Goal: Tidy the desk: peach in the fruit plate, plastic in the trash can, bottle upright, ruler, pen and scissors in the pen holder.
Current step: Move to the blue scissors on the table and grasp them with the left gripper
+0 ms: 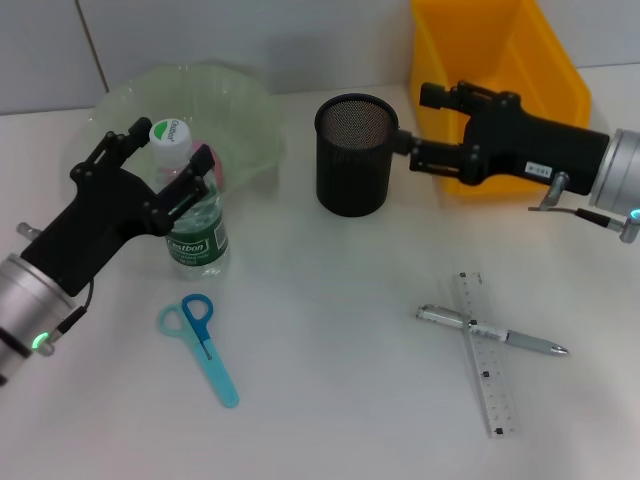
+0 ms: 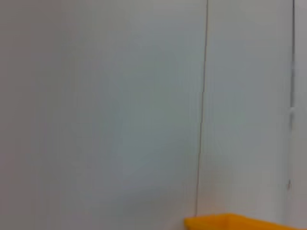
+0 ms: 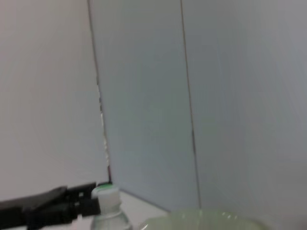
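Left pincer (image 1: 160,165) spread wide around upright water bottle (image 1: 192,205) beside fruit plate (image 1: 245,110), touching nothing; should withdraw straight back, avoid tipping bottle; right pincer (image 1: 405,125) beside mesh pen holder (image 1: 354,153), grip unclear; scissors (image 1: 200,345), ruler (image 1: 485,352), pen (image 1: 490,332) on tabletop (image 1: 330,400).

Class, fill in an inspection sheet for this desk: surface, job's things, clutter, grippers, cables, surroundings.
Surface: white desk, matte.
Job's things: bottle upright; scissors flat on the desk near it; pen lying crossed with the ruler; pen holder upright; fruit plate behind the bottle; yellow bin at the back.
Clutter: nothing seen.
Grippers: left gripper with jaws open around the bottle's neck; right gripper beside the pen holder.
Cables: thin black lead on the left wrist.
Surroundings: pale panelled wall.
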`<move>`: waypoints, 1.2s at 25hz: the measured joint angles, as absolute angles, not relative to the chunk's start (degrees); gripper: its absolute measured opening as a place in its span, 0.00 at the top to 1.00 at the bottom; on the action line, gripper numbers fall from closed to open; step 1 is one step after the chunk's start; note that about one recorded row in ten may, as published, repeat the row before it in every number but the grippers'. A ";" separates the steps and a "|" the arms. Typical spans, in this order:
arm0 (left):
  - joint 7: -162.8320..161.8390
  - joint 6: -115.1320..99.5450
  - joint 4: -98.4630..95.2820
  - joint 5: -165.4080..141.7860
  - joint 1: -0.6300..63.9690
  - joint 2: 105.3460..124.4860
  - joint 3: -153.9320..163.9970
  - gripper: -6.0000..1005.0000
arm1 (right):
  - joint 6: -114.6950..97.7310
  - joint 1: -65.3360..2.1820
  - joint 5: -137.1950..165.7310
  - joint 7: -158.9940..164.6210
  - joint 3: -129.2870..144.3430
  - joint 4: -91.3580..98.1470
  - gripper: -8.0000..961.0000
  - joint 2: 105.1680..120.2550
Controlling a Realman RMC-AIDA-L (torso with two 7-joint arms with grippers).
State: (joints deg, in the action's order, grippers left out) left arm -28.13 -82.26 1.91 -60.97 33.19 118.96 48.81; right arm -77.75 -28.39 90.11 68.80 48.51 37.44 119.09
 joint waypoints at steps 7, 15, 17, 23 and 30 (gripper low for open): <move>-54.74 -85.90 -17.19 -67.81 24.57 118.25 58.84 0.19 | -83.00 -28.57 96.38 76.47 48.31 40.84 0.16 118.02; -73.72 -85.70 -32.53 -76.97 18.93 117.17 63.92 0.19 | -92.07 -30.01 107.23 88.42 48.10 47.29 0.16 116.20; -74.31 -84.94 -32.29 -77.70 18.96 116.85 63.36 0.19 | -92.41 -30.18 108.41 89.01 48.30 47.90 0.16 116.17; -74.89 -85.69 -33.63 -78.61 18.55 116.36 62.88 0.20 | -93.16 -30.24 109.29 89.40 48.34 48.09 0.16 116.20; -82.27 -89.45 -41.15 -87.73 18.48 115.77 63.84 0.20 | -95.95 -30.60 113.46 93.67 48.08 51.86 0.16 115.97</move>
